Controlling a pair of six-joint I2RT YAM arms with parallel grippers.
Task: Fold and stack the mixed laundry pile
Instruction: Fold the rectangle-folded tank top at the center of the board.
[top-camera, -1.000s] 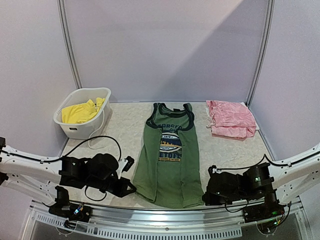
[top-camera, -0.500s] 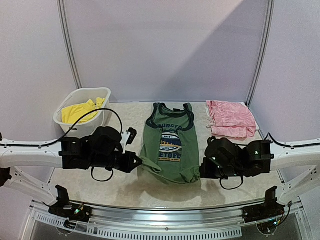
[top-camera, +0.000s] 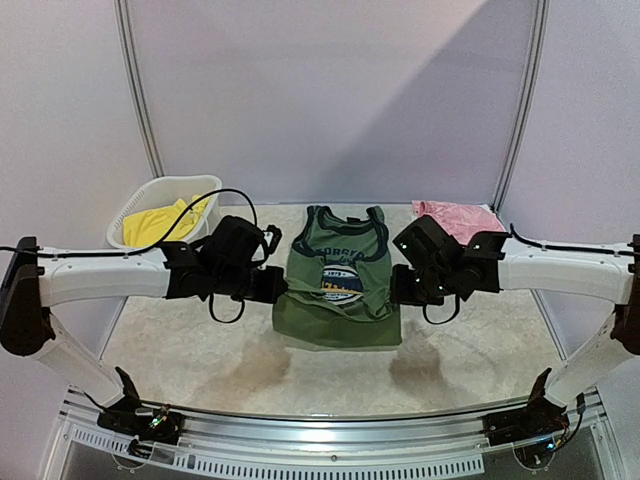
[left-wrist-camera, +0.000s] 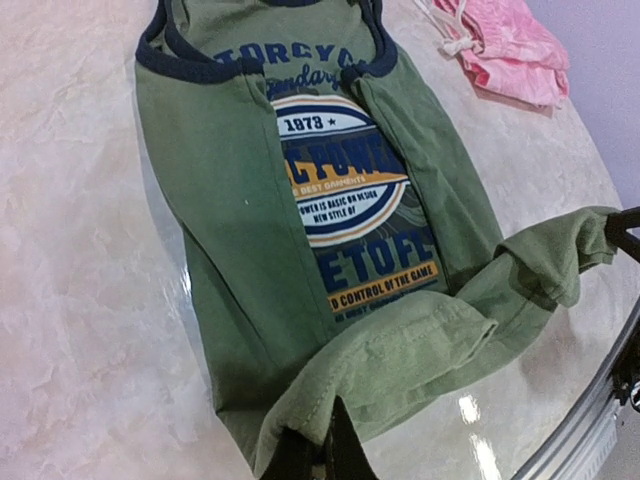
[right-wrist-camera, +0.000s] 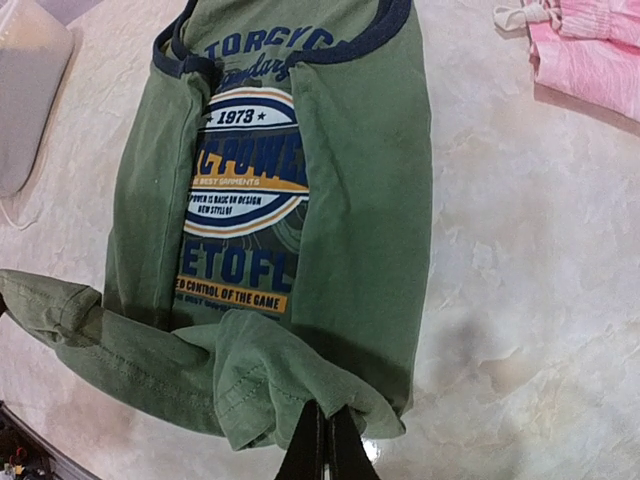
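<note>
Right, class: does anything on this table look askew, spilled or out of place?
Nothing spilled or damaged. The tank top is mid-fold: the left gripper and right gripper pinch its raised hem corners, so the hem sags between them.

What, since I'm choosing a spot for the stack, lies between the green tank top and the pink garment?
Only bare tabletop separates the tank top from the pink garment; the right wrist view shows it plainly.

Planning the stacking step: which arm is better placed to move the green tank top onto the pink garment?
Probably right. The right gripper, clamping the tank top by its hem, sits nearer the pink garment; the left gripper holds the other corner, nearer the basket.
</note>
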